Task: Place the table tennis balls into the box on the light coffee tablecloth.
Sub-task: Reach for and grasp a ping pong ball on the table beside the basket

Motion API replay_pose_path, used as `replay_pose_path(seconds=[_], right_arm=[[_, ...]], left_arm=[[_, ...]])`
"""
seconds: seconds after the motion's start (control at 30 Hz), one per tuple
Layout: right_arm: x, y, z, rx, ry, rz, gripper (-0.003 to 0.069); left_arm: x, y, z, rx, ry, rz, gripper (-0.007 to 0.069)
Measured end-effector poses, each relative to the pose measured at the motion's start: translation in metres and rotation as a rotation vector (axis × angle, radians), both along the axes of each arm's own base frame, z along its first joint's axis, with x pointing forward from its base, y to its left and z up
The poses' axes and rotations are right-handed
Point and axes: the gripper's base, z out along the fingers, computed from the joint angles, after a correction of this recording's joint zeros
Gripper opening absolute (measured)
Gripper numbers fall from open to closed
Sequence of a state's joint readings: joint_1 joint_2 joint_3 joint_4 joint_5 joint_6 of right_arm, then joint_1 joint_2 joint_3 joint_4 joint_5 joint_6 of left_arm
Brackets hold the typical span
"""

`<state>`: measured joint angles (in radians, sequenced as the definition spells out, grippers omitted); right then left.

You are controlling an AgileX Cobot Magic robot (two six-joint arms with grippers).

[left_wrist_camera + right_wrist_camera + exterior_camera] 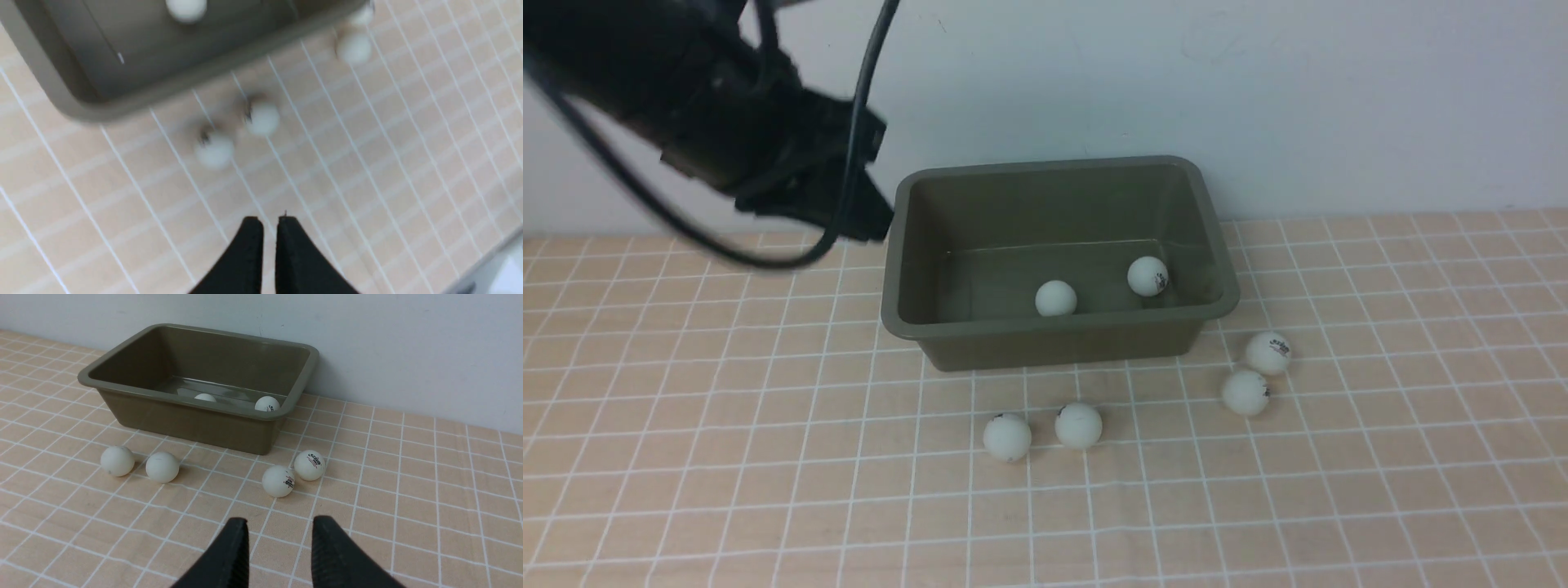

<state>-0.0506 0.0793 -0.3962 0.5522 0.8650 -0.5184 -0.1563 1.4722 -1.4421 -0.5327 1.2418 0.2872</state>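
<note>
Front: box (1054, 347) is sitting on the checked cloth (686, 449); two balls (1056, 298) are lying inside, four balls (1079, 425) outside on the cloth.
Left wrist: left gripper (267, 222) is hovering nearly closed, empty.
Right wrist: right gripper (280, 526) is hanging open, empty.

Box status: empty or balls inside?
Partly filled: the box holds two table tennis balls, visible in front and right wrist views; four others lie outside on the tablecloth.

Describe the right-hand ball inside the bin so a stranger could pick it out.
Start at the olive-green box on the checked cloth. Two white balls lie inside. The wanted ball is the right-hand one, carrying a dark printed logo; its neighbour looks plain.
</note>
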Motion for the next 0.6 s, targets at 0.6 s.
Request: replay_pose_path(seconds=[0.6], right_arm=[[0.0, 0.0, 0.0, -0.001, -0.002, -0.001, 0.0211]], left_arm=[[0.004, -0.06, -0.122, 0.171, -0.151, -0.27, 0.026]])
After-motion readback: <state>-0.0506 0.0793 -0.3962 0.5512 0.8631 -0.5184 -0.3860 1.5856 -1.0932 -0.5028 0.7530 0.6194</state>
